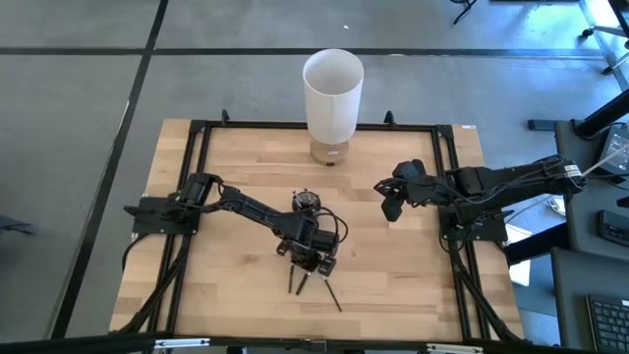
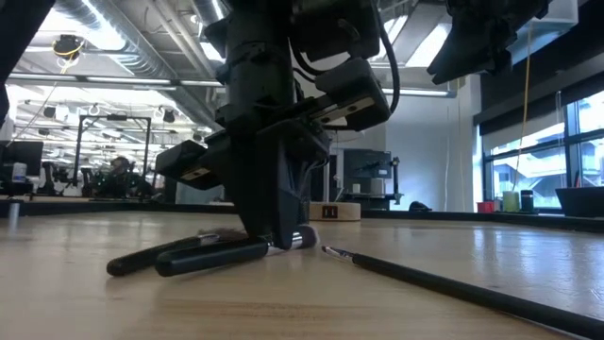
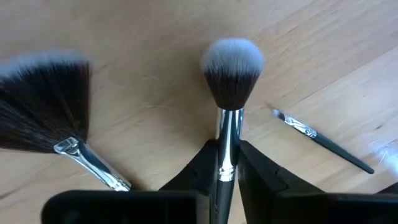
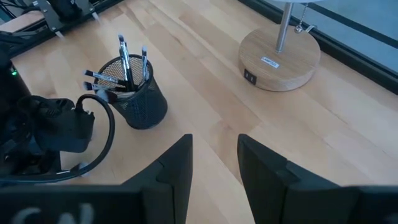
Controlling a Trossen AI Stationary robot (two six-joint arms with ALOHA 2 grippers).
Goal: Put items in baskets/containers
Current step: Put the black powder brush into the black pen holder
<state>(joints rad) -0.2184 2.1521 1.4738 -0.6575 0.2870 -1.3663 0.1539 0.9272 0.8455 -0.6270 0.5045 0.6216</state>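
Left end effector, low-centre of frame, grips a round brush; right end effector open, w/ bare surface below.

Wooden table with black frame rails along its edges. Tall white cylinder stands upright on a round wooden base at the table's far edge, centre. Beyond the table: grey floor, desks with monitors, overhead lights.

Brushes near table's front edge; cup behind; white cylinder farthest back.
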